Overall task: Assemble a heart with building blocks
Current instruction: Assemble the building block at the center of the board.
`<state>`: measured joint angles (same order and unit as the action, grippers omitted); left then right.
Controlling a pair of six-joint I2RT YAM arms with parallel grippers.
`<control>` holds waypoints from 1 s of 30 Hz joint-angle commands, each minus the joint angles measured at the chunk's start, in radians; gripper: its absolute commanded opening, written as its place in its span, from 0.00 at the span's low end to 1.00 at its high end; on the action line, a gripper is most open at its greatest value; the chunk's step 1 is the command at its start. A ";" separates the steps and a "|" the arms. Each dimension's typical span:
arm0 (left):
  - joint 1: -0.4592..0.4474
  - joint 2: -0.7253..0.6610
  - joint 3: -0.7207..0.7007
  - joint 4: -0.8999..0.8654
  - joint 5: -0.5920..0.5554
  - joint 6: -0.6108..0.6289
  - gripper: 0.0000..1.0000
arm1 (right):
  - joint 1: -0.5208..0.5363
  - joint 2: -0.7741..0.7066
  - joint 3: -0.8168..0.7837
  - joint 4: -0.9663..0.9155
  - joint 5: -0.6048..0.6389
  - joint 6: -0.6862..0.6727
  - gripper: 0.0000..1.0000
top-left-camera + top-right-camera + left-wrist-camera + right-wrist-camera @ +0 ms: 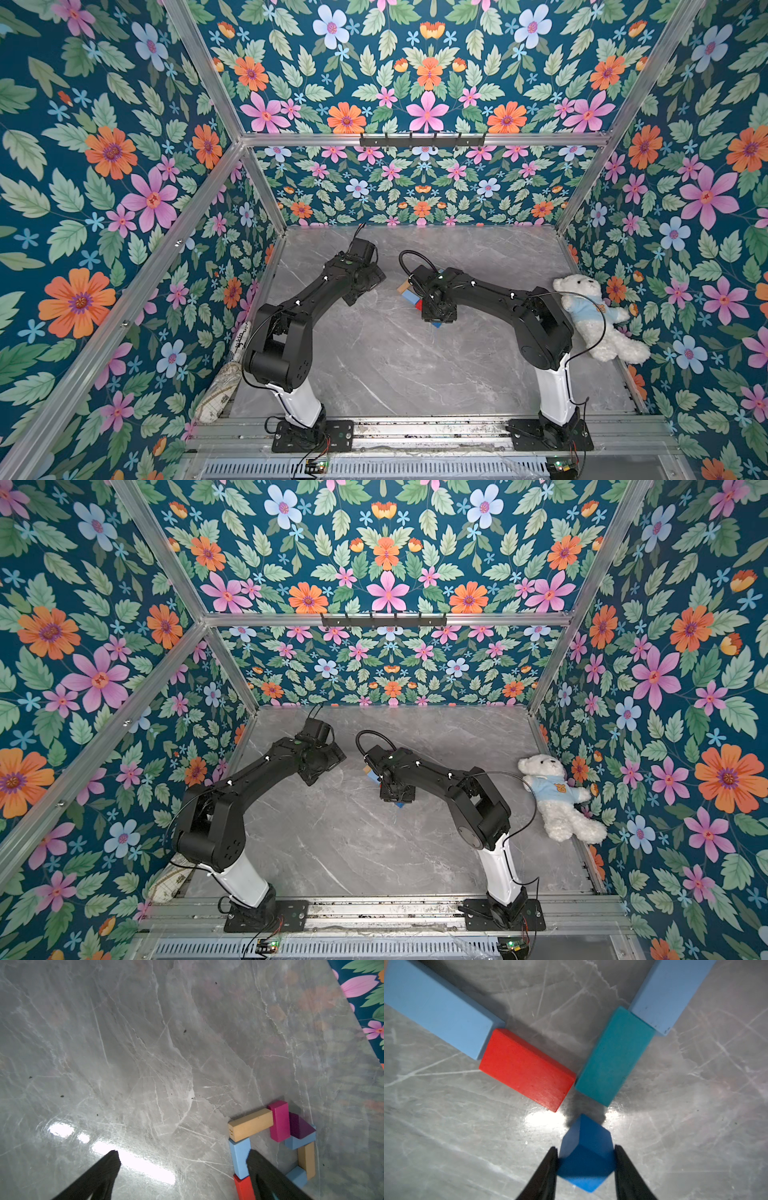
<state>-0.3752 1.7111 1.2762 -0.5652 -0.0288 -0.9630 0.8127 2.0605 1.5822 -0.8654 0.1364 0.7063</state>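
**Item:** heart, unfinished.

**Location:** on the desk, just right of centre in both top views, mostly hidden under the right arm's wrist.

**Parts laid:**
- The red block and teal block converged into a V, their near ends almost touching.
- A light blue block was butted to the red one's far end, and a second light blue block to the teal's.
- The left wrist view showed a tan block, a magenta block and the purple triangle at the notch.

**Part in hand:** the blue block sat just short of the V's point, with a narrow strip of bare desk between. Whether it rested on the desk or hung just above it could not be told.

**Right end effector**: partly closed, fingers pressed against two opposite sides of the blue block.

**Left end effector**: spread wide and empty, over bare desk beside the outline.

**Step (judged):** seating the tip, probably the last piece.

**Next move calls for:**
- a short advance toward the V, closing the gap without nudging red or teal;
- setting the block flat;
- release and a straight lift clear.
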 commanded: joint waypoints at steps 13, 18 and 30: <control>0.005 -0.013 -0.003 -0.004 -0.010 0.010 0.99 | -0.013 0.032 0.036 -0.038 0.026 0.009 0.19; 0.005 -0.013 -0.003 -0.004 -0.010 0.009 0.99 | -0.018 0.033 0.038 -0.034 0.028 0.010 0.19; 0.006 -0.015 -0.005 -0.005 -0.011 0.010 0.99 | -0.025 0.044 0.045 -0.023 0.022 0.010 0.19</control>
<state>-0.3717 1.7023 1.2736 -0.5652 -0.0284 -0.9627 0.7887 2.1017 1.6215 -0.8848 0.1463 0.7101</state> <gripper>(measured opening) 0.991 0.425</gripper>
